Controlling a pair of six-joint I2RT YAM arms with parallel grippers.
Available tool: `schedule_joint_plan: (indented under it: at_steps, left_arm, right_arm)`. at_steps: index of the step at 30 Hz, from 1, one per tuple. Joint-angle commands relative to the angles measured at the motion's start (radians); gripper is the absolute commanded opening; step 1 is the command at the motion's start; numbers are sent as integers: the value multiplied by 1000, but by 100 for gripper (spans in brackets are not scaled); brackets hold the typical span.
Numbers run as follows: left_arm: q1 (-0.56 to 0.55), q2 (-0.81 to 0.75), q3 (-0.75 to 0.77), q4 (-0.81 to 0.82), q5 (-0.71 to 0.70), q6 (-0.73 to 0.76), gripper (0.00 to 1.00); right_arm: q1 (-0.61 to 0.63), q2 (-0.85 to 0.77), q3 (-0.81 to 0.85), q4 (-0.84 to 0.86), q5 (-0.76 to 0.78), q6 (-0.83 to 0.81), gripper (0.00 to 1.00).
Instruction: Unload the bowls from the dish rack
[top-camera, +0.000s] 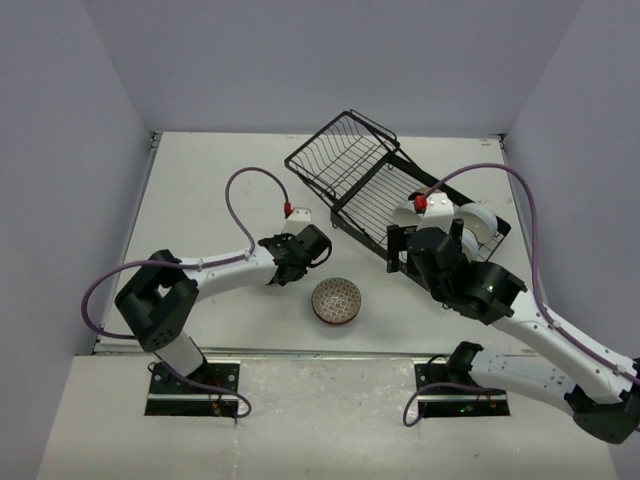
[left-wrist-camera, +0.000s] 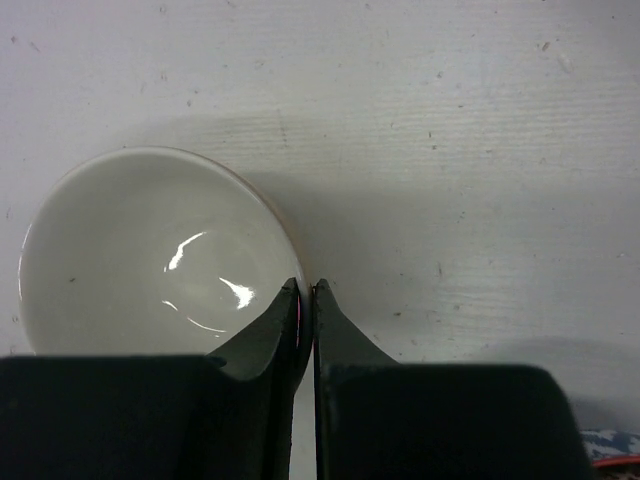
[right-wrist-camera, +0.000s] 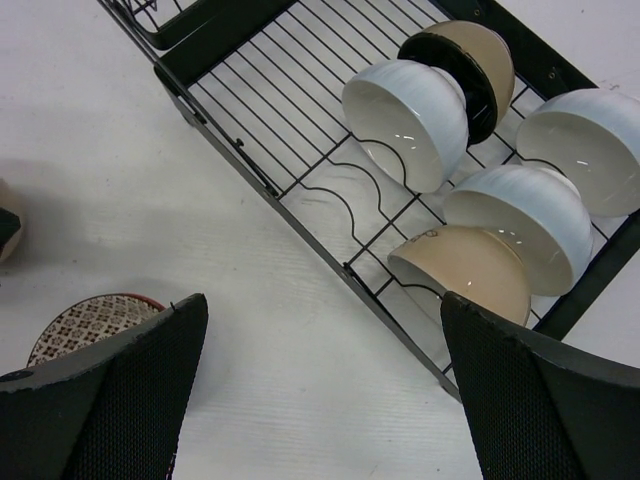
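- First, nearest the arm bases, a brown patterned bowl (top-camera: 336, 300) sits upright on the desk (top-camera: 200, 190), between the two arms and apart from both.
- Just beyond it to the left, the left claw (left-wrist-camera: 306, 290) is closed on the rim of a pale bowl (left-wrist-camera: 140, 250), with one finger inside and one outside. The bowl is upright over bare desk, outside the rack. Whether it touches the surface I cannot tell.
- On the right, the right claw (right-wrist-camera: 322, 297) is spread wide and holds nothing, hovering above the near edge of the dish rack (right-wrist-camera: 250, 170).
- Further back, the rack's long tray lies at a slant and holds five bowls tipped on their sides: three white bowls (right-wrist-camera: 405, 120), a tan bowl (right-wrist-camera: 465, 275), and a tan bowl with black inside (right-wrist-camera: 470, 65).
- Farthest, the rack's wire basket section (top-camera: 335, 150) stands at the far end.
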Motion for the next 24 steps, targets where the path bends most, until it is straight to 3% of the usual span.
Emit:
schedule_joint_plan:
  at_steps: [1,4,5,9,14,15,16,24]
  left_arm:
    - [8,26,30,54,-25,47,0]
    - [8,46,43,48,-14,52,0]
    - [8,44,48,38,-17,40,18]
    - [7,-38,48,28,-16,32,57]
    - [5,-165,53,31,24,33,81]
    - [5,-187,54,40,39,35,95]
    - [5,-233,53,70,71,35,99]
    - [7,-342,60,281,240,-26,100]
  right_arm:
    - [-7,-25,0,-18,10,12,99]
    - [-16,-26,-9,-17,-19,12,99]
    - [-20,-15,-12,-17,-36,10,99]
    - [-48,27,-17,-17,-56,4,99]
    - [-57,41,-11,-14,-59,19,99]
    - [-60,38,-11,-12,-56,24,99]
    - [-62,26,-11,-12,-53,26,99]
    - [-83,-71,-37,-5,72,62,99]
